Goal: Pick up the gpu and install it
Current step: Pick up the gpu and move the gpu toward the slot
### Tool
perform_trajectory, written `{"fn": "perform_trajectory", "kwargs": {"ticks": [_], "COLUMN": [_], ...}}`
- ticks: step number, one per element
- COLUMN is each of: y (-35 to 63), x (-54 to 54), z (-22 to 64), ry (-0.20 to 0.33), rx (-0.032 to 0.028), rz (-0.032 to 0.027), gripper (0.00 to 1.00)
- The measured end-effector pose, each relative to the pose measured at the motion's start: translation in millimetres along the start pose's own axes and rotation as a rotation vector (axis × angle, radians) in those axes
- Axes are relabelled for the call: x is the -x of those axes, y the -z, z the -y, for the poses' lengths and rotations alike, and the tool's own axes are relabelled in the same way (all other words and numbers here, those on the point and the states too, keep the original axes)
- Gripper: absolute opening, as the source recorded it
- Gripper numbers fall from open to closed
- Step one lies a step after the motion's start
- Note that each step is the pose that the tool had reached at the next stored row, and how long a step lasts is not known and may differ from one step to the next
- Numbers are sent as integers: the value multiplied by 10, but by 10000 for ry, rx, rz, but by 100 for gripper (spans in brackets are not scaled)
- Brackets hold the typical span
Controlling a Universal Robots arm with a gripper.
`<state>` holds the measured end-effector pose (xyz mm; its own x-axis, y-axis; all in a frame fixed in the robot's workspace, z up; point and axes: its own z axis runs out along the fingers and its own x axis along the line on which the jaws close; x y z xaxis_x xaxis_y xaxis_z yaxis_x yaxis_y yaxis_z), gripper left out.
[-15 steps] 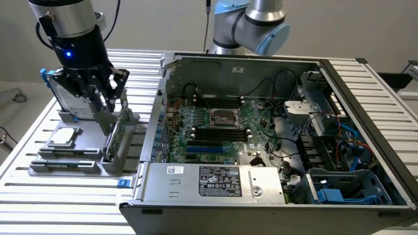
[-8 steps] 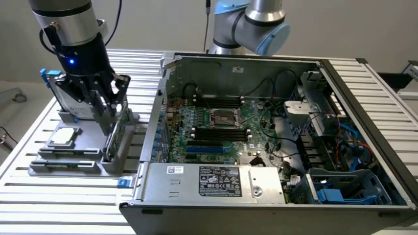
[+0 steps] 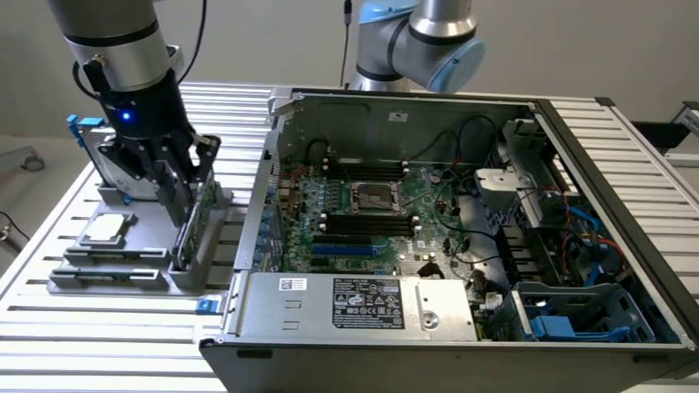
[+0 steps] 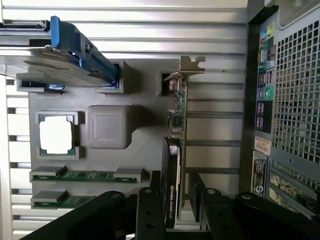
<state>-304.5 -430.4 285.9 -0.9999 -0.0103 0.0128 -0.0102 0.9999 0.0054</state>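
The slatted worktop (image 3: 110, 327) carries the open computer case (image 3: 611, 188), its side off so the motherboard (image 3: 372, 213) is reachable. Just beside the case sits the grey parts fixture (image 4: 145, 140). Its slot holds the gpu (image 4: 180, 115) on edge, exposing both faces for grasping. The gripper (image 4: 175, 177) straddles the card. Its jaws are spread, one per face, with a gap visible on the board side.

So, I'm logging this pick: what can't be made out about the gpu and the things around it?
1. gpu: in the wrist view the gripper covers its near end.
2. gpu faces: in the exterior view it stands edge-on, partly behind the gripper.
3. hard drive: cut off by the wrist view's edge.
4. power supply label: print too small in the exterior view.
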Motion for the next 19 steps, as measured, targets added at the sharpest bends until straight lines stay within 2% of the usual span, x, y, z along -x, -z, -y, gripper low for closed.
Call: {"fn": "perform_trajectory", "kwargs": {"ticks": [15,19], "y": [-273,-307], "x": [7,39], "z": [1,2], "ry": [-2,0], "rx": [-1,1], "rz": [0,1], "gripper": [36,36]}}
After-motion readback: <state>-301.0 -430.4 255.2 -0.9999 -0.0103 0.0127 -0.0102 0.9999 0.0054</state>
